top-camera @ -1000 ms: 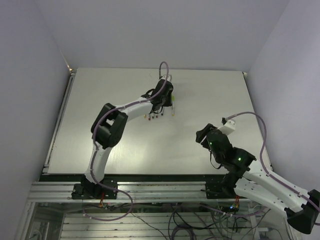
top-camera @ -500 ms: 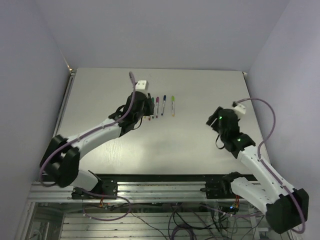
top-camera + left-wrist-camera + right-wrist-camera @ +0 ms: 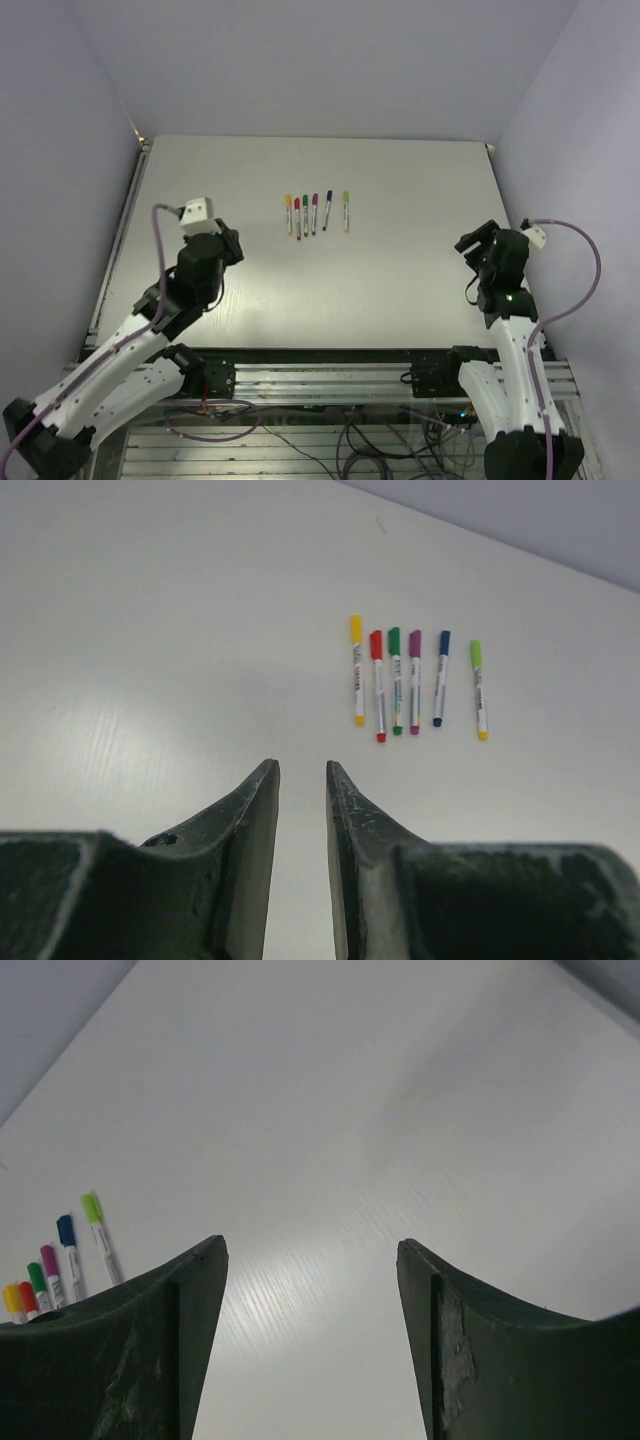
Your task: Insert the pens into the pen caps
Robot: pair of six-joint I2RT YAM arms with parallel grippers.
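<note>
Six pens lie side by side on the white table (image 3: 400,270), each with its coloured cap on the far end: yellow (image 3: 289,214), red (image 3: 297,217), dark green (image 3: 306,214), magenta (image 3: 314,213), blue (image 3: 326,210) and light green (image 3: 346,211). The left wrist view shows the row ahead, from the yellow pen (image 3: 357,670) to the light green pen (image 3: 478,688). My left gripper (image 3: 228,246) (image 3: 300,765) is well back to the left of the row, empty, its jaws a narrow gap apart. My right gripper (image 3: 472,241) (image 3: 312,1243) is far right, wide open and empty.
The pens also show at the lower left of the right wrist view, light green (image 3: 100,1235) nearest the fingers. A metal rail (image 3: 300,375) runs along the table's near edge. Walls close the table in on the left, back and right.
My left arm has drawn back from the pen row to the near left, leaving all six pens uncovered. My right arm has swung out to the right edge.
</note>
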